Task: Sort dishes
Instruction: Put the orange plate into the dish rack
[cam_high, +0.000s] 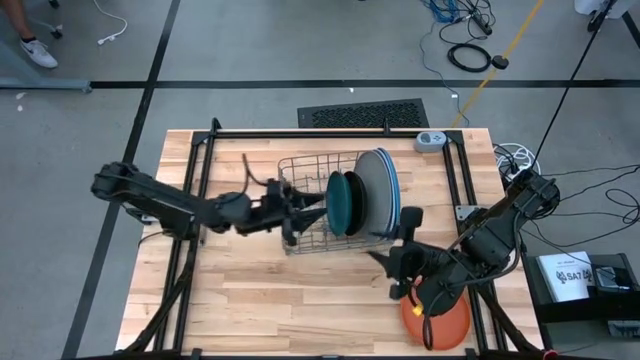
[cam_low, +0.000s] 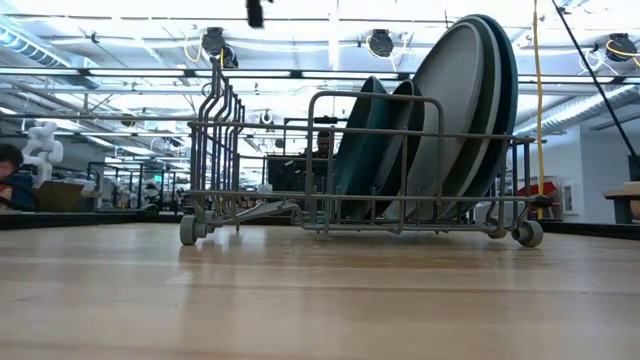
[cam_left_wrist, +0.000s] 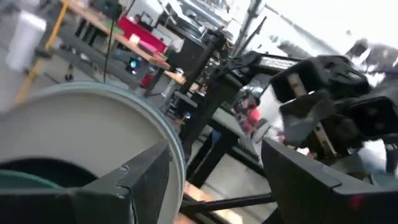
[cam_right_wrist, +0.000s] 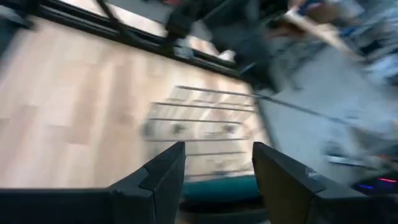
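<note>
A wire dish rack (cam_high: 300, 205) stands mid-table. Plates stand on edge in its right half: a dark teal one (cam_high: 338, 203), a black one (cam_high: 353, 205), a large grey one (cam_high: 372, 195) and blue ones (cam_high: 393, 190); the row also shows in the low view (cam_low: 450, 110). An orange plate (cam_high: 445, 322) lies flat at the near right, partly under my right arm. My left gripper (cam_high: 312, 203) is open and empty over the rack, pointing at the teal plate (cam_left_wrist: 25, 180). My right gripper (cam_high: 395, 242) is open and empty by the rack's near right corner.
The rack's left half (cam_low: 215, 150) holds no plates. A black metal frame (cam_high: 200, 150) runs along the table's edges. A small grey device (cam_high: 430, 140) sits at the far right corner. Bare wood (cam_high: 270, 300) lies near the front.
</note>
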